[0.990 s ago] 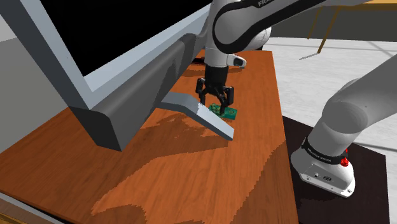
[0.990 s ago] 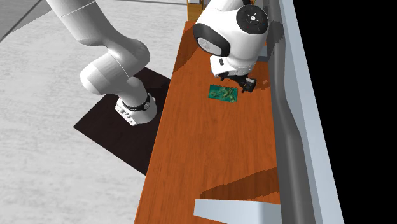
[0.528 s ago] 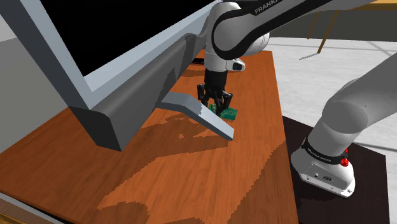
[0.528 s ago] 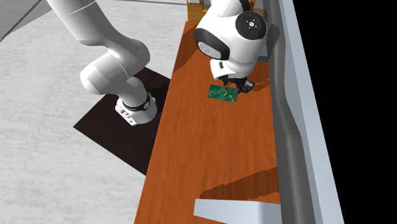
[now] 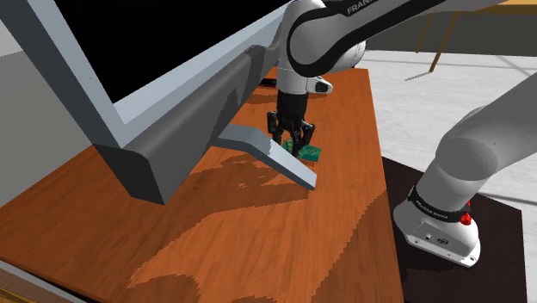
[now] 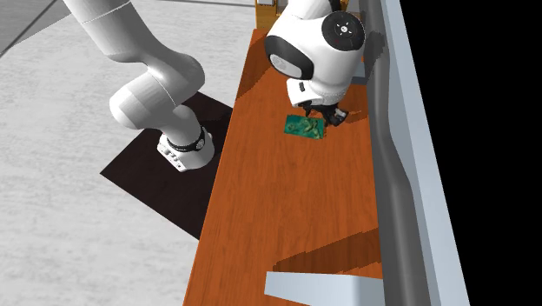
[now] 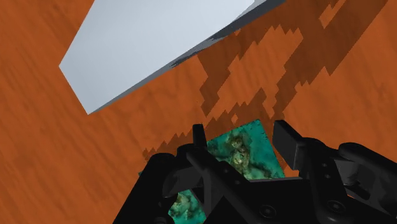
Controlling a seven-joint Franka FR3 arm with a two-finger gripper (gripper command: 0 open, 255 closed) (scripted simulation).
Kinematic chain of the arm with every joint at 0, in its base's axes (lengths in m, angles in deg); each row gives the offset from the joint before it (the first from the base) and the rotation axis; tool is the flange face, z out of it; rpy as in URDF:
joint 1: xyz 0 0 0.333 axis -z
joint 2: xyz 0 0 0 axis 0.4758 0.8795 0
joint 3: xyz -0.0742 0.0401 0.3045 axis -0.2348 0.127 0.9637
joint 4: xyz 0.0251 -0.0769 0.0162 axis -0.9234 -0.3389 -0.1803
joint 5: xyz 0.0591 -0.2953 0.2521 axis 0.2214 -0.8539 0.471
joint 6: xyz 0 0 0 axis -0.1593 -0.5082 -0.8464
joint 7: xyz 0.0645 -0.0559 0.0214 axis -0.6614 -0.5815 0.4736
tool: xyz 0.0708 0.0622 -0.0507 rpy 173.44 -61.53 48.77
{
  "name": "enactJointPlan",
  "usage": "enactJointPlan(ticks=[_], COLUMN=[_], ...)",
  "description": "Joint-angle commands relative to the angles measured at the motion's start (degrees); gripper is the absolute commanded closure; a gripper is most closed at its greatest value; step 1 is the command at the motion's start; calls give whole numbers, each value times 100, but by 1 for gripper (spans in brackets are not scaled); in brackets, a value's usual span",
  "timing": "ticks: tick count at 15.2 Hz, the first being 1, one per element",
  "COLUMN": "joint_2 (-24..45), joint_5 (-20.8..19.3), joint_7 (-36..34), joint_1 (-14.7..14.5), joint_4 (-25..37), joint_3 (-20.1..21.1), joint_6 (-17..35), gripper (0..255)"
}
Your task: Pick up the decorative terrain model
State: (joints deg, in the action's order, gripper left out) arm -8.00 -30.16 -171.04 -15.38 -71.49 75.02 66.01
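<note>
Tool (image 7: 240, 137) lower now, open just above terrain model (image 6: 305, 127), grey slab (image 7: 159, 44) close beside.

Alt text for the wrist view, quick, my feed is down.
The black gripper is open over the green terrain model on the reddish wooden table. A pale grey slab juts out over the table just beyond the model.

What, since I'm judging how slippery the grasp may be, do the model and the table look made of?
The model is a thin flat slab with a mottled green and brown top that looks printed or painted and matte. Its actual material cannot be told. The table looks like wood: it is reddish-brown with streaky grain and seems to have a smooth, low-sheen finish.
</note>
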Motion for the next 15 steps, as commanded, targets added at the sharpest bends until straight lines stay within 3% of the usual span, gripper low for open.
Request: enactJointPlan(ticks=[1,15], joint_2=[-80,-465], joint_5=[-27,-209], joint_7=[-25,-236], joint_1=[5,31], joint_4=[76,717], joint_3=[-46,-315], joint_6=[-158,-1166], gripper=[255,255])
